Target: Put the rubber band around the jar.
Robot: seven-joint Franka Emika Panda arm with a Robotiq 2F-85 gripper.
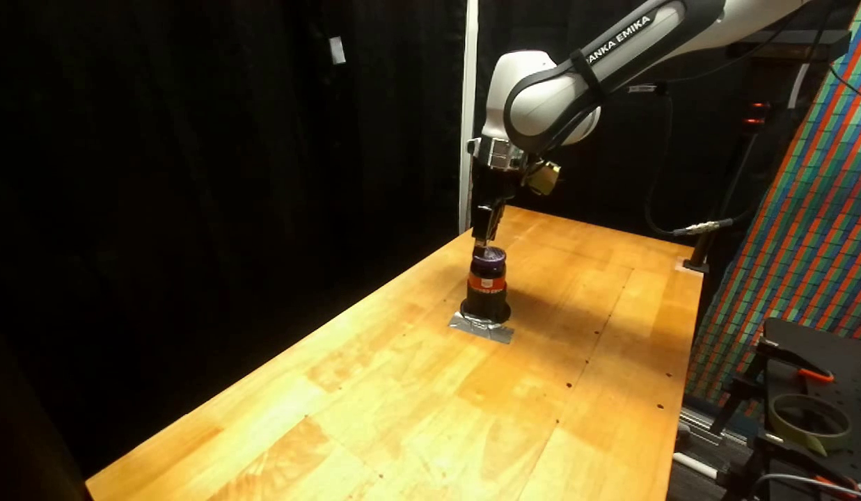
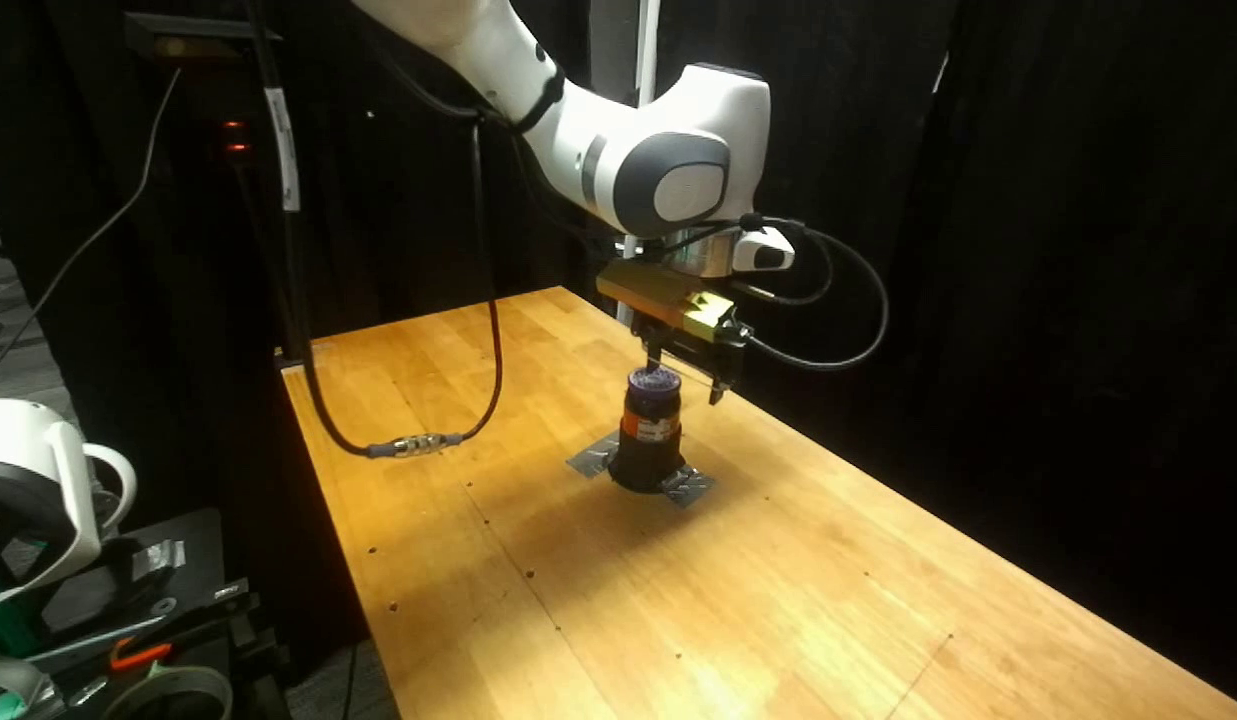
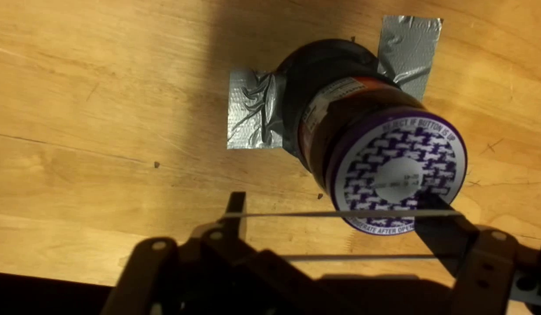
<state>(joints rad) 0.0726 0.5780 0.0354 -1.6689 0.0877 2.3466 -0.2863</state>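
The rubber band (image 3: 340, 214) stretches around the parted jaws.

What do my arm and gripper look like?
The arm is white with dark grey trim; in an exterior view its dark side panel shows "ANKA EMIKA" in white letters. Below a silvery collar, the gripper is mostly black, with slim, jointed fingers. A gold-coloured box sits at the wrist, a black cable looping beside it.

1 jar (image 1: 487, 284), 1 rubber band (image 3: 366, 214), 1 pincer (image 3: 334, 204) — 2 silver tape strips (image 3: 255, 116)
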